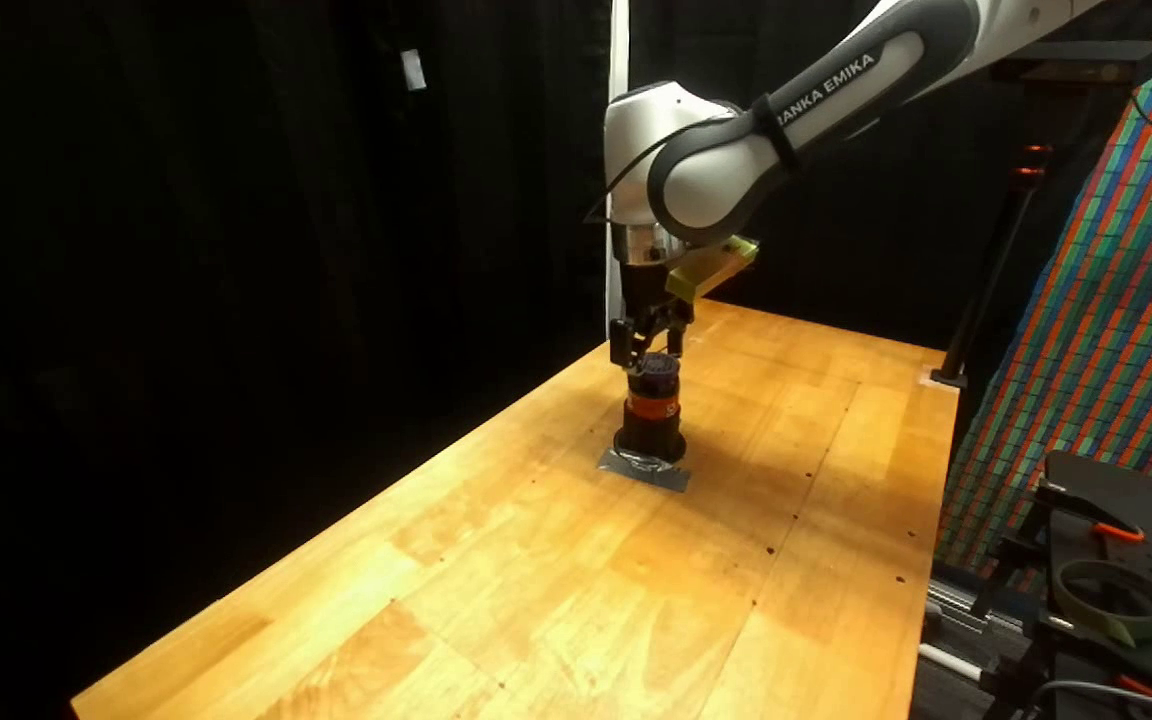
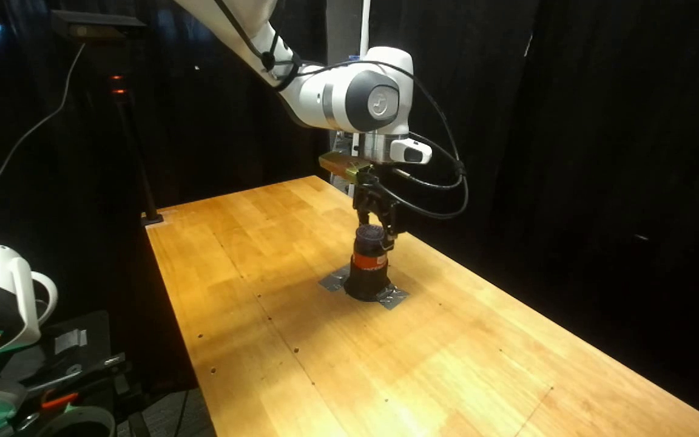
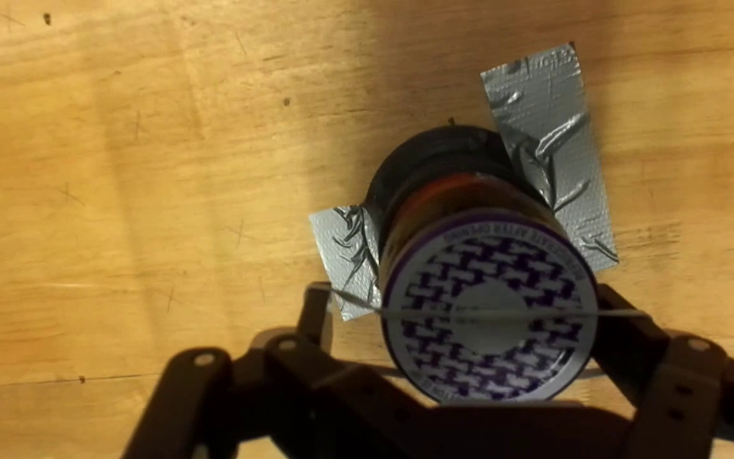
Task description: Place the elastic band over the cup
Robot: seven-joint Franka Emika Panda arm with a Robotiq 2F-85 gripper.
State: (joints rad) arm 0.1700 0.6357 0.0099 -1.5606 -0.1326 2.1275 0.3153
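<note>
The cup (image 1: 653, 407) is a dark upright cylinder with an orange-red section, in both exterior views (image 2: 369, 261). In the wrist view its purple-and-white patterned lid (image 3: 491, 274) faces me. My gripper (image 1: 654, 358) is open above the cup, fingertips apart on opposite sides of the lid, at about the height of its top (image 2: 377, 232). The thin pale elastic band (image 3: 618, 313) is stretched between the fingertips. One strand crosses over the middle of the lid. A darker strand shows on both sides of the lid lower in the wrist view; its middle is hidden behind the lid.
The cup stands in a black flanged base (image 2: 366, 288), fixed with grey tape (image 3: 552, 127) to the wooden table (image 1: 576, 600). A black post (image 1: 986, 280) stands at the table's far corner. A dark side bench (image 1: 1116, 500) with a tape roll (image 1: 1086, 600) is beside the table.
</note>
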